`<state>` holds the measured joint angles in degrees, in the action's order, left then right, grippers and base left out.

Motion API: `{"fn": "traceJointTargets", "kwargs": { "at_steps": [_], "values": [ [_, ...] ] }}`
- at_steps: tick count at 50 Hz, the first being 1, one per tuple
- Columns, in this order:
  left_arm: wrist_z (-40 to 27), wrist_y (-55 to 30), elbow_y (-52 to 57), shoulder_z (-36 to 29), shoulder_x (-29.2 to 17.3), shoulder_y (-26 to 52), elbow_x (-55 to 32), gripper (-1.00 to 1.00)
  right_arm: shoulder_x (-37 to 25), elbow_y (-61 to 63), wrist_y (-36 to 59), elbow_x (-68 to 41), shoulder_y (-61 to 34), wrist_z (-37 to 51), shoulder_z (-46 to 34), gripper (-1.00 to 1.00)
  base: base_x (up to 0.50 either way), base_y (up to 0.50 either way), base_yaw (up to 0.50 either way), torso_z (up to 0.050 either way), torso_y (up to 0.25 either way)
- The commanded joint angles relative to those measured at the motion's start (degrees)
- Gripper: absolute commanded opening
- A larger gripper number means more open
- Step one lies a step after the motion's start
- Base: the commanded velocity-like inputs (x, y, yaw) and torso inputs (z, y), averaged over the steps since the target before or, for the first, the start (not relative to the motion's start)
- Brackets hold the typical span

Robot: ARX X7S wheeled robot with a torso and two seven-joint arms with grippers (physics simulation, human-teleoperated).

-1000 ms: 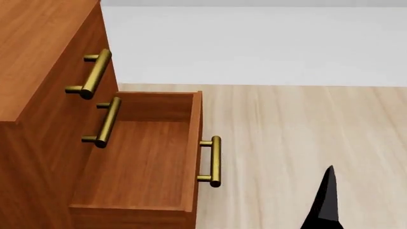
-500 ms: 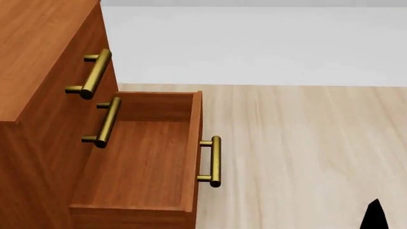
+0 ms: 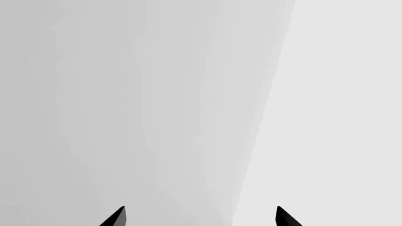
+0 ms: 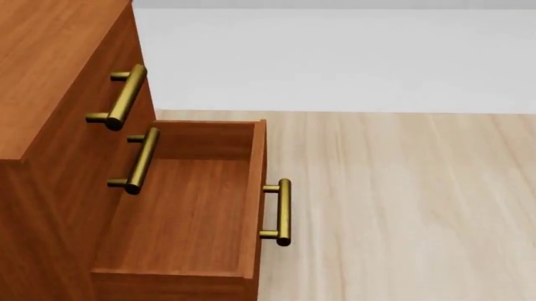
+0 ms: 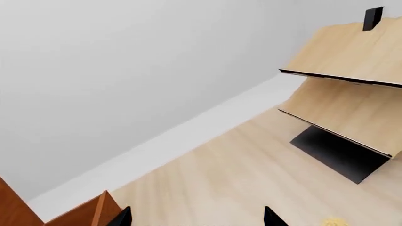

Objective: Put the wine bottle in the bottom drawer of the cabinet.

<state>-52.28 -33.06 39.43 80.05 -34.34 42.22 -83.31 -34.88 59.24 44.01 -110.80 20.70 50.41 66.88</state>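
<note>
Pale wood floor [image 4: 402, 207], grey wall. Cabinet [image 4: 50, 75] at my left; bottom drawer [image 4: 180, 207] pulled out, empty, handle [image 4: 283, 212] forward. Bottle's yellow top just in view at bottom edge of right wrist view. Left fingers [image 3: 199, 217] spread, holding nothing; right fingers [image 5: 196, 217] likewise parted, empty, facing tilted boards [image 5: 351, 94]. Step judged: fetch bottle next. Versus earlier frame: right arm's dark tip gone from head view.

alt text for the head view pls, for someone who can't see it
The bottom drawer of a reddish-brown cabinet stands pulled open and empty over a pale wood floor. The two drawers above are shut, brass handles showing. No bottle or arm is in view.
</note>
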Motion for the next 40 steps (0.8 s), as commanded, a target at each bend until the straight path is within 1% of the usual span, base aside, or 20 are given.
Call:
{"fn": "traceJointTargets", "kwargs": {
  "at_steps": [1,17,26,33,40],
  "values": [
    [0.2,0.1,-0.1,-0.1,0.0,-0.1,0.2,1.00,3.9,-1.2,11.3,-7.7,-3.9,2.7,10.2,1.00,0.00,0.00,0.00,0.000,0.000],
    [0.5,0.1,-0.3,-0.2,0.1,-0.4,0.6,1.00,5.5,-4.0,13.7,-6.6,-0.9,1.8,16.1,1.00,0.00,0.00,0.00,0.000,0.000],
    [0.5,0.1,-0.2,-0.3,0.2,-0.5,0.7,1.00,7.3,-6.0,16.4,-3.3,-0.7,0.0,16.9,1.00,0.00,0.00,0.00,0.000,0.000],
    [0.5,0.2,-0.3,-0.2,0.1,-0.6,0.4,1.00,6.9,-6.2,16.8,-3.2,0.3,-0.3,19.1,1.00,0.00,0.00,0.00,0.000,0.000],
    [0.7,0.3,-0.3,-0.1,0.2,-0.7,0.4,1.00,7.1,-6.7,18.3,-0.4,-0.6,-0.7,18.2,1.00,0.00,0.00,0.00,0.000,0.000]
  ]
}}
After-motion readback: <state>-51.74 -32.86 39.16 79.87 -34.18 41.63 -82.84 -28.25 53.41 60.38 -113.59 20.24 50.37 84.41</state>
